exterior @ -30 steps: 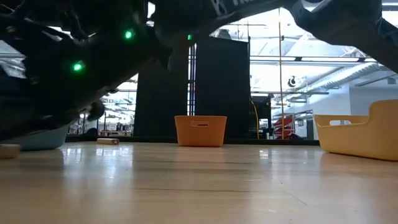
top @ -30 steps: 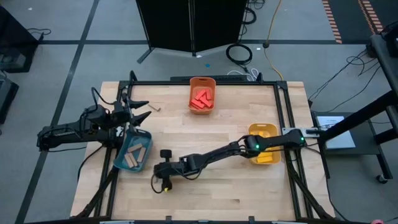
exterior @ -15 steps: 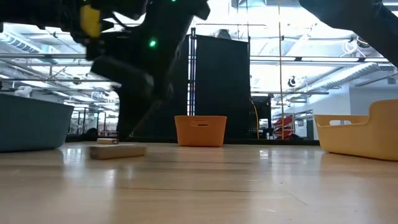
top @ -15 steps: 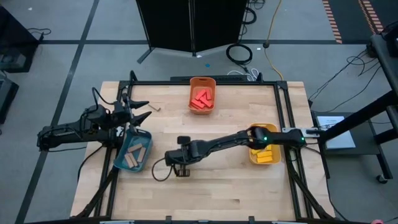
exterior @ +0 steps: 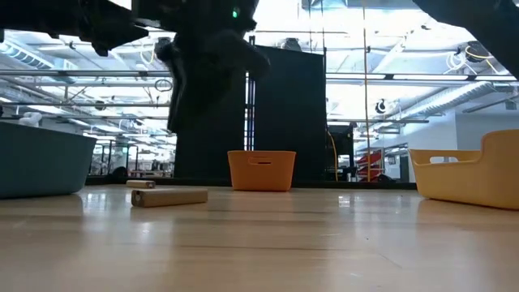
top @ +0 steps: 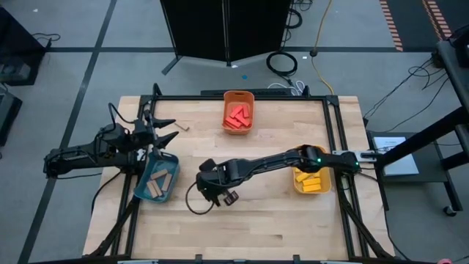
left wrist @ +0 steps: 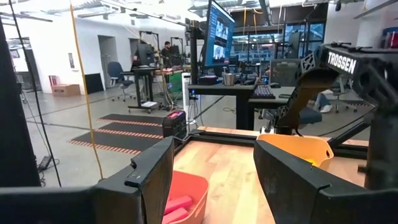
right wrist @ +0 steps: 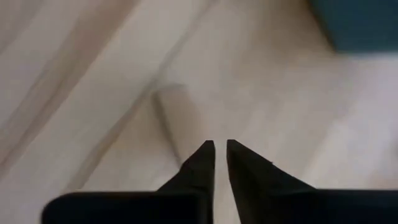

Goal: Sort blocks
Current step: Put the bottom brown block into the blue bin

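A plain tan block [exterior: 169, 197], a short flat bar, lay flat on the desk [top: 278, 220] just right of the teal bin [top: 157, 178]. The right claw [right wrist: 220, 149] hung just above it, fingers a narrow slit apart and grasping nothing; the block's pale end showed just beyond the fingertips [right wrist: 206, 148]. More tan blocks [top: 155, 186] lay inside the teal bin. The left claw [left wrist: 214, 168] waited released over that bin's far edge. Farther off, red blocks [top: 237, 117] filled the orange bin [top: 238, 97].
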Robot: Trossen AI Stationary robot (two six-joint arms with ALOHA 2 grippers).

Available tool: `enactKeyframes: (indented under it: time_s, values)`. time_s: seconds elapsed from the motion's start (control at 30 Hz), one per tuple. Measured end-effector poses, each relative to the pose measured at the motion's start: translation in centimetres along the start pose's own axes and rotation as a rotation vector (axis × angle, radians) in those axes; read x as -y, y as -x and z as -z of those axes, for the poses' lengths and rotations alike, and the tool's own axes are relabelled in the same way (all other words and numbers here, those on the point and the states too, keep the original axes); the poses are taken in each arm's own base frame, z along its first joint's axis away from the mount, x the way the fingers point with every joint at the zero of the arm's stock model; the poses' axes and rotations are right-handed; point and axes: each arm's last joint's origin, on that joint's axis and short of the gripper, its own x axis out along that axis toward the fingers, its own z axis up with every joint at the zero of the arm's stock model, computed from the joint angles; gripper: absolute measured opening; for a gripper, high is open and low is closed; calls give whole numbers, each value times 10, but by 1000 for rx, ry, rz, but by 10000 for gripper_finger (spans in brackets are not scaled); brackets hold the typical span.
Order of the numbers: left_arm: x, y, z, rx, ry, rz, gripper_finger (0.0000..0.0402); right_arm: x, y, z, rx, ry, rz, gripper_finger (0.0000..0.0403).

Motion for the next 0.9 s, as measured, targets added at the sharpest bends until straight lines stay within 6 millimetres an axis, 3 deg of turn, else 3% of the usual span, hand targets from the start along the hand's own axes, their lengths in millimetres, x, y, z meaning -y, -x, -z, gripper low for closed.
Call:
enactKeyframes:
  time_s: [0.17,0.3,0.47,0.9]
  values:
    - [0,0,2,-26,-20,-9,219,-8,-29,-2,35,116,-72,89]
    - [-1,0,4,-43,-31,-35,219,-9,-35,-10,97,114,-43,135]
    - [-1,0,4,-47,-32,-49,219,-4,-37,-5,94,22,-82,174]
    - [-2,0,4,-48,-52,-65,219,16,-47,14,82,56,-174,169]
